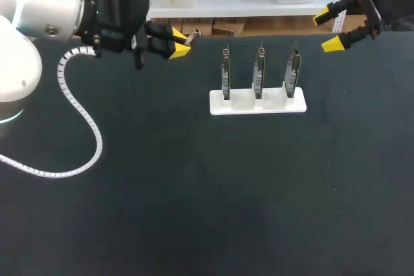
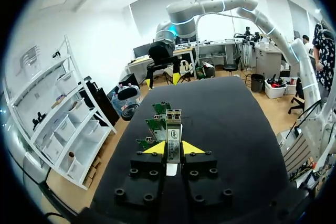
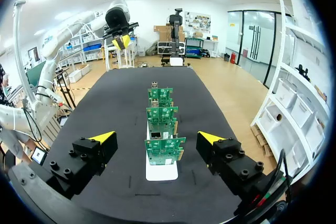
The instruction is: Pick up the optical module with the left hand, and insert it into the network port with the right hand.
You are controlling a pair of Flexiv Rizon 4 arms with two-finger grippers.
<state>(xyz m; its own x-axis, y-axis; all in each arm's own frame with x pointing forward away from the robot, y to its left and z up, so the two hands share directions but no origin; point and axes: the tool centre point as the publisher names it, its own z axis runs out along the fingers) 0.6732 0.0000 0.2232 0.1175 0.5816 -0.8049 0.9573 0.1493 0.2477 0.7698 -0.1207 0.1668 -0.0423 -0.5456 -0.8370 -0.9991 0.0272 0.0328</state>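
Left gripper (image 1: 179, 42): fingers closed on the optical module (image 2: 174, 141), yellow tips pinching it from both sides. The module's free end sticks out past the tips, aimed toward the white stand (image 1: 259, 105). The gripper sits well off the stand's left end, toward the table's far edge.

Right gripper (image 1: 328, 30): fingers spread wide, holding nothing, apart from the stand beyond its right end.

Stand: three green circuit boards (image 1: 259, 72) upright in a row. From the right wrist they line up one behind another ahead of the spread fingers. The black table (image 1: 194, 192) lies beneath.
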